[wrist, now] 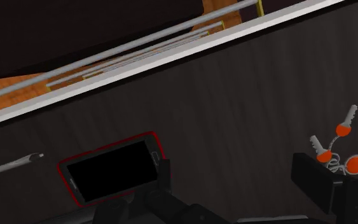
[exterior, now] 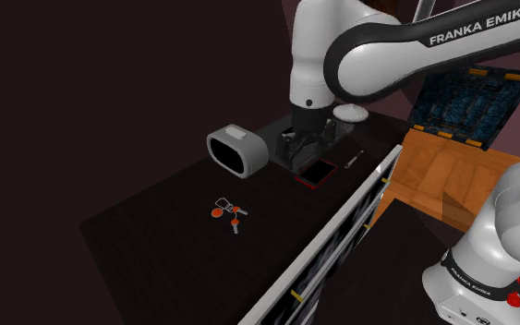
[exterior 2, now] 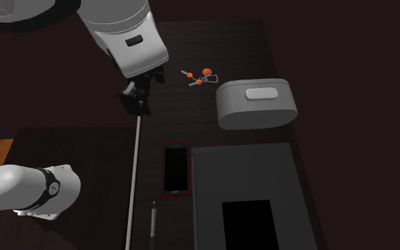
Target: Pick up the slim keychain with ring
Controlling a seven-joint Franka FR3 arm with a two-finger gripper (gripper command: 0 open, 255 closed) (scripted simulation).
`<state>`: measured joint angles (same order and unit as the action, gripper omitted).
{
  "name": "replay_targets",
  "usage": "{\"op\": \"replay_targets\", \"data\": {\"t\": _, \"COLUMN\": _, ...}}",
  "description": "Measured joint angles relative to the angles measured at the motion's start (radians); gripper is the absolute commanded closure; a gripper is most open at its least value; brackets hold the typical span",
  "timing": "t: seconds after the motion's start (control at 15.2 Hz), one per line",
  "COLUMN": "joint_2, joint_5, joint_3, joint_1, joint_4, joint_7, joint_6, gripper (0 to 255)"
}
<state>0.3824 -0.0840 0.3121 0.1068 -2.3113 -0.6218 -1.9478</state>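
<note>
The keychain [exterior: 227,211] is a thin ring with an orange tag and small keys with orange heads. It lies flat on the dark tabletop [exterior: 165,240]. In the second exterior view the keychain [exterior 2: 200,76] sits beside a grey case, with my gripper [exterior 2: 137,103] hovering off to that view's left, apart from it. In the wrist view the keychain [wrist: 336,153] lies just past one black finger [wrist: 314,181], outside the gap. My gripper [wrist: 238,184] is open and holds nothing. From the shoulder camera, the gripper [exterior: 296,148] hangs above the table's far part.
A grey rounded case [exterior: 236,150] stands close to the keychain. A black phone in a red cover [wrist: 110,172] lies under the hand, with a pen [wrist: 15,164] beyond it. A dark flat slab [exterior 2: 251,192] lies beside the phone. A white rail [exterior: 332,240] lines the table's edge.
</note>
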Motion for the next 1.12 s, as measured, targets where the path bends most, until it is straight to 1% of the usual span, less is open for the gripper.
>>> {"op": "replay_targets", "data": {"t": 0.2, "joint_2": -0.087, "joint_5": 0.007, "joint_3": 0.045, "joint_1": 0.006, "joint_4": 0.040, "joint_7": -0.070, "joint_6": -0.046, "gripper": 0}}
{"op": "replay_targets", "data": {"t": 0.33, "joint_2": -0.162, "joint_5": 0.024, "joint_3": 0.078, "joint_1": 0.009, "joint_4": 0.085, "joint_7": -0.124, "joint_6": -0.073, "gripper": 0}}
{"op": "replay_targets", "data": {"t": 0.53, "joint_2": -0.257, "joint_5": 0.051, "joint_3": 0.122, "joint_1": 0.023, "joint_4": 0.124, "joint_7": -0.210, "joint_6": -0.125, "gripper": 0}}
{"op": "replay_targets", "data": {"t": 0.73, "joint_2": -0.383, "joint_5": 0.105, "joint_3": 0.157, "joint_1": 0.039, "joint_4": 0.214, "joint_7": -0.301, "joint_6": -0.149, "gripper": 0}}
{"op": "replay_targets", "data": {"t": 0.92, "joint_2": -0.496, "joint_5": 0.161, "joint_3": 0.174, "joint_1": 0.065, "joint_4": 0.293, "joint_7": -0.384, "joint_6": -0.171, "gripper": 0}}
{"op": "replay_targets", "data": {"t": 1.12, "joint_2": -0.567, "joint_5": 0.197, "joint_3": 0.177, "joint_1": 0.087, "joint_4": 0.345, "joint_7": -0.432, "joint_6": -0.179, "gripper": 0}}
